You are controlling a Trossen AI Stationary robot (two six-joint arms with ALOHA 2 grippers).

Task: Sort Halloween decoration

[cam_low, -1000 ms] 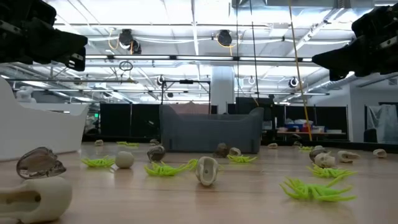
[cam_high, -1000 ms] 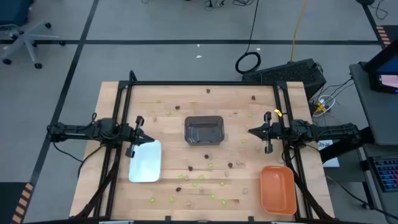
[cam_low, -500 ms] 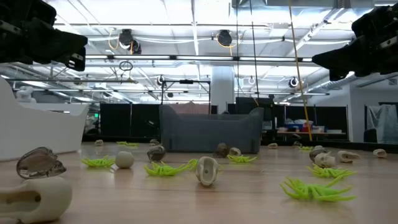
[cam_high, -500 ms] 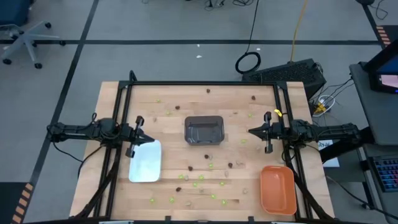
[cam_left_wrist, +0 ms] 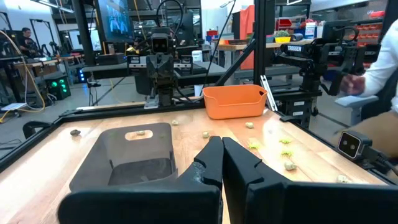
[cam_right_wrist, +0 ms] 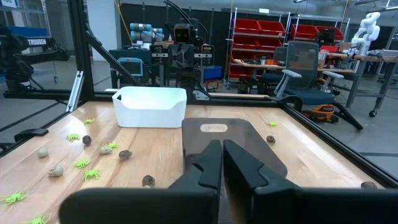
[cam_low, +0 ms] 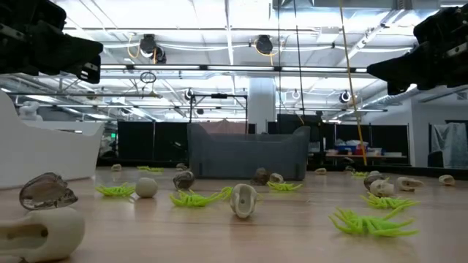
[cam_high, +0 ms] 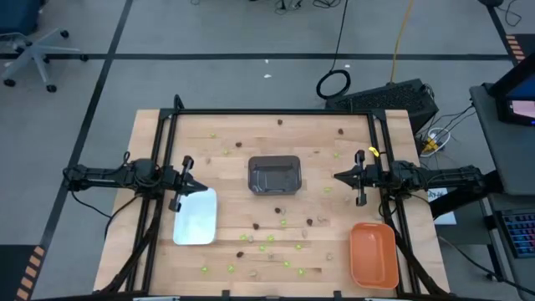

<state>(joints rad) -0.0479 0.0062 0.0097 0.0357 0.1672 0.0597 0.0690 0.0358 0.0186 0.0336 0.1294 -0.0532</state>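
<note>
Spanning mid-frame in the high view, the pale wooden table with black frame rails [cam_high: 159, 242] carries three trays: white rectangular tray [cam_high: 196, 216] lower left, orange rectangular tray [cam_high: 372, 254] at the lower-right edge, dark grey rectangular tray [cam_high: 274, 175] centre. Left gripper [cam_high: 194, 184] hovers at the left edge, right gripper [cam_high: 338, 176] at the right; both clenched, empty. Open wood lies between each and the grey tray. Tiny lime-green, dark and tan Halloween trinkets [cam_high: 269, 238] scatter mostly lower centre, a few along the top edge.

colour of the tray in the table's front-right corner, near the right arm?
Orange. The tray shows best in the high view; the left wrist view confirms it.
</note>
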